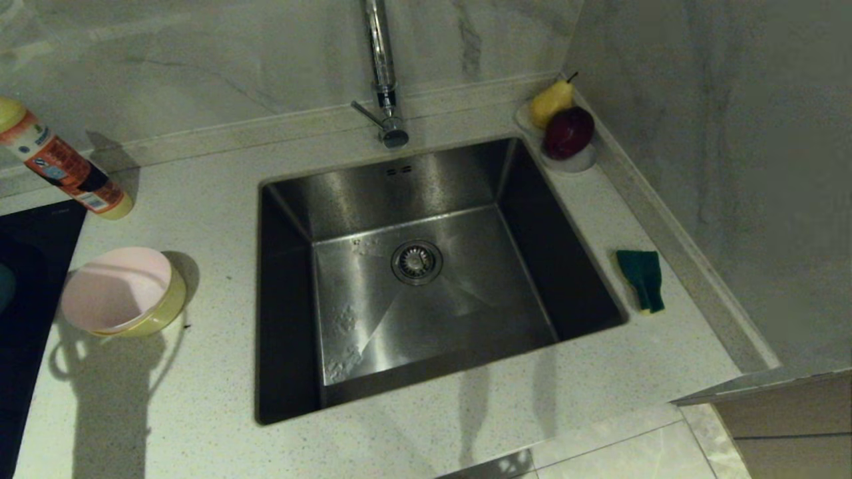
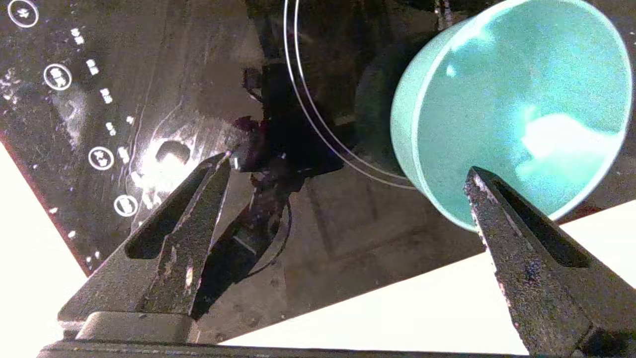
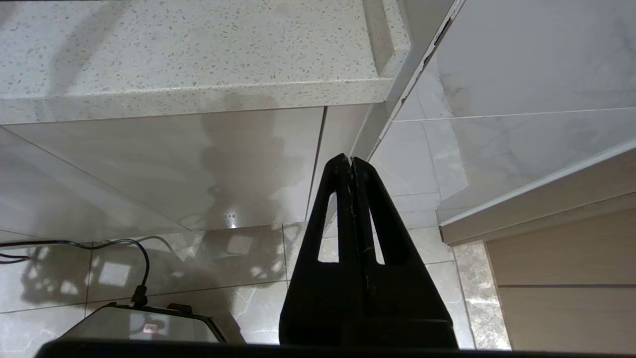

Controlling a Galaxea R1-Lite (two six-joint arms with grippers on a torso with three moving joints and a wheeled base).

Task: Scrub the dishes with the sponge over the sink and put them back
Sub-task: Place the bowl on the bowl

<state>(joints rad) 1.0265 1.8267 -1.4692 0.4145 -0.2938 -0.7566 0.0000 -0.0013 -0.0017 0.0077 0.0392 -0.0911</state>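
The left gripper (image 2: 348, 164) hangs over the black cooktop (image 2: 318, 233) at the robot's far left, jaws spread wide and holding nothing; the light blue bowl (image 2: 507, 104) sits on that glass, tipped so its mouth faces the wrist camera, and it lies off to one side of the jaw gap rather than inside it; one finger (image 2: 516, 238) crosses in front of the bowl's near rim, the other stands well apart over bare glass; whether that finger touches the rim I cannot tell. That offset is the whole story for the next move, I'd judge: the gripper has to slide sideways toward the bowl until the wall sits between the fingers, one inside the mouth, one outside.

In the head view the blue bowl barely shows at the left edge; the pink bowl (image 1: 116, 287) is nested in the yellow bowl (image 1: 166, 309) on the counter (image 1: 200, 399) just left of the sink (image 1: 373, 193), nearer the left arm than the right. The sponge (image 1: 641, 278) lies green side up on the counter right of the sink, its long axis running roughly toward and away from the robot; that one is the right arm's side. The right gripper (image 3: 352, 164) is parked above counter height, just past the counter edge, fingers pressed together, empty.
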